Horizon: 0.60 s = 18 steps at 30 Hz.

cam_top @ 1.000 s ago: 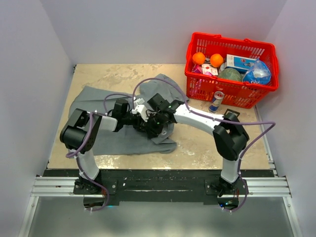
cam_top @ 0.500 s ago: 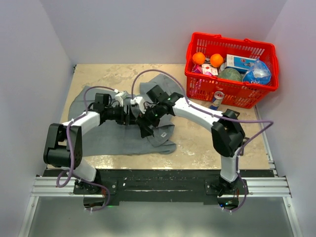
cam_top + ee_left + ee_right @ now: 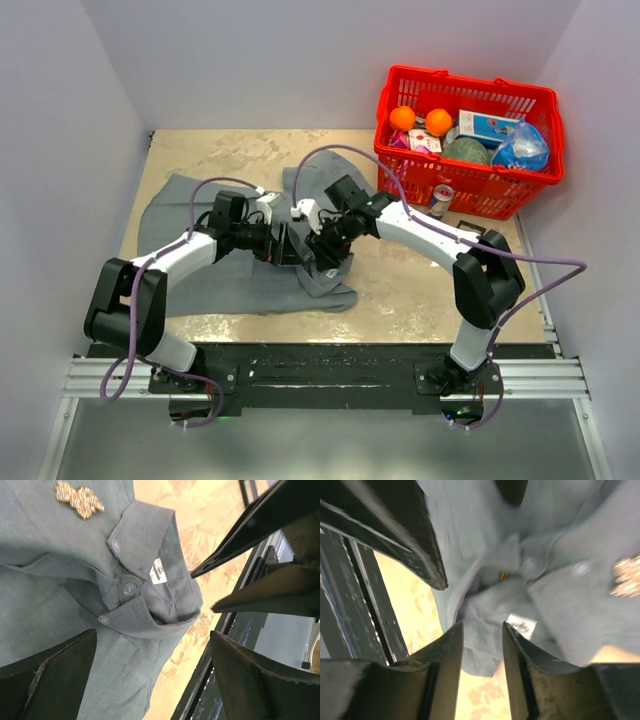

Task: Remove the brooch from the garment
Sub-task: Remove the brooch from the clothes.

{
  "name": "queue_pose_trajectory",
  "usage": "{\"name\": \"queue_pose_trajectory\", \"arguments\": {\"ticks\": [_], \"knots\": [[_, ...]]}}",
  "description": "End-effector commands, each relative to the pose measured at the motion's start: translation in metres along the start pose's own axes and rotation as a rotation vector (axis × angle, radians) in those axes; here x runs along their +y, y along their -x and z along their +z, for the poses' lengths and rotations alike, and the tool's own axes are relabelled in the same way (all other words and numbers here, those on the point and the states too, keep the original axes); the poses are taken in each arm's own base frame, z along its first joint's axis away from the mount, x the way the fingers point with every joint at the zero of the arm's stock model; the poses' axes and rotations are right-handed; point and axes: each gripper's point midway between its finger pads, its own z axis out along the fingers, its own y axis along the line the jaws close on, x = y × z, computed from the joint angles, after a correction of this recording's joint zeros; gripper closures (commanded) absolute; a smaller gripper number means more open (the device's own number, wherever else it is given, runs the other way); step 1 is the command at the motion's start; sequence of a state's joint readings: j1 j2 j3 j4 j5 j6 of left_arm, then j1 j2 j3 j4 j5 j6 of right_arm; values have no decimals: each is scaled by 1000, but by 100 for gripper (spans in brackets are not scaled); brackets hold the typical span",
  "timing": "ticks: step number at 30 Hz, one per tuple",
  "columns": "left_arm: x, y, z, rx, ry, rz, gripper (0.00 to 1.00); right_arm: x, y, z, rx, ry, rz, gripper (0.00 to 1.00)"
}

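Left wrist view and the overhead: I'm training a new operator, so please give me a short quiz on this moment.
1. True or false: the left gripper is shut on the brooch.
2. Where does the white label sit? A) inside the collar of the garment B) on a sleeve C) on the brooch
3. What colour is the basket that holds the groceries?

Key
1. False: its jaws stand wide open, and the brooch lies on the grey cloth beyond them.
2. A
3. Red
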State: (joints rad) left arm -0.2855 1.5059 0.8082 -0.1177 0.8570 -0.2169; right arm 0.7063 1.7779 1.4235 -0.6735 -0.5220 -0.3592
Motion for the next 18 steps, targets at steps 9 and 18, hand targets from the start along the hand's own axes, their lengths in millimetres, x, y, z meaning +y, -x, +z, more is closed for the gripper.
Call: {"name": "queue_pose_trajectory", "arguments": {"ticks": [9, 18], "knots": [[21, -12, 34, 101, 191, -77, 12, -26, -9, 25, 2, -105, 30, 56], [39, -31, 31, 184, 276, -107, 30, -36, -28, 67, 64, -143, 120, 53]]}}
